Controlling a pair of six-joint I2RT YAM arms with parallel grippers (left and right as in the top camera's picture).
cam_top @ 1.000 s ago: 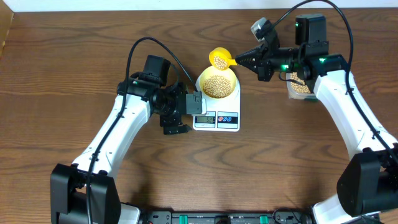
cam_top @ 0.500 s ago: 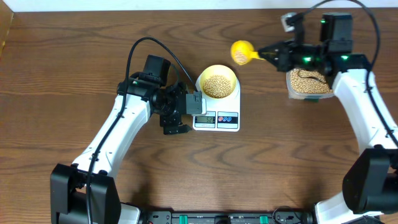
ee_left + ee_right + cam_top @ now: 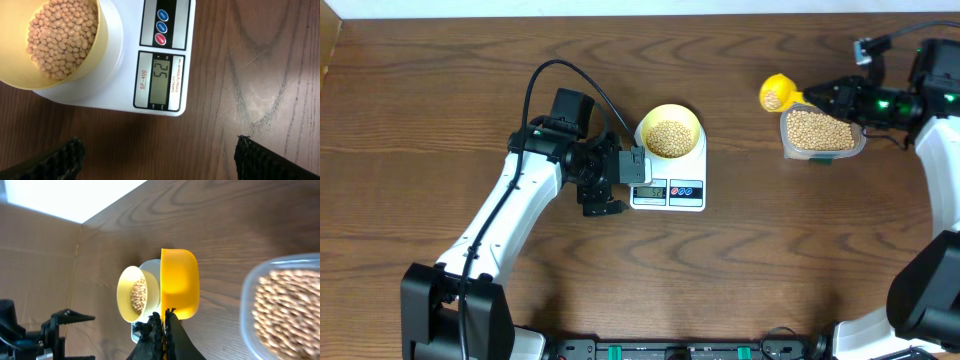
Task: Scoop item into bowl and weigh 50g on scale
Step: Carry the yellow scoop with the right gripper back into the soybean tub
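The pale-yellow bowl [image 3: 669,132] [image 3: 47,45] [image 3: 135,294] stands on the white scale [image 3: 668,190] [image 3: 150,65] and holds a heap of tan beans [image 3: 669,137] [image 3: 62,35]. Its display reads 52. My left gripper [image 3: 602,182] [image 3: 157,157] hovers open just left of the scale, nothing between its fingers. My right gripper [image 3: 825,94] [image 3: 165,316] is shut on the handle of a bright yellow scoop [image 3: 776,92] [image 3: 179,282], which carries a few beans and hangs beside the left end of the clear tub [image 3: 820,132] [image 3: 285,305] of beans.
The wooden table's far edge runs along the top of the overhead view. A cable loops over my left arm [image 3: 510,215]. My right arm [image 3: 940,130] reaches in from the right edge.
My right gripper has carried the scoop from above the bowl rightward to the tub's left end. The left arm, bowl and scale have stayed put.
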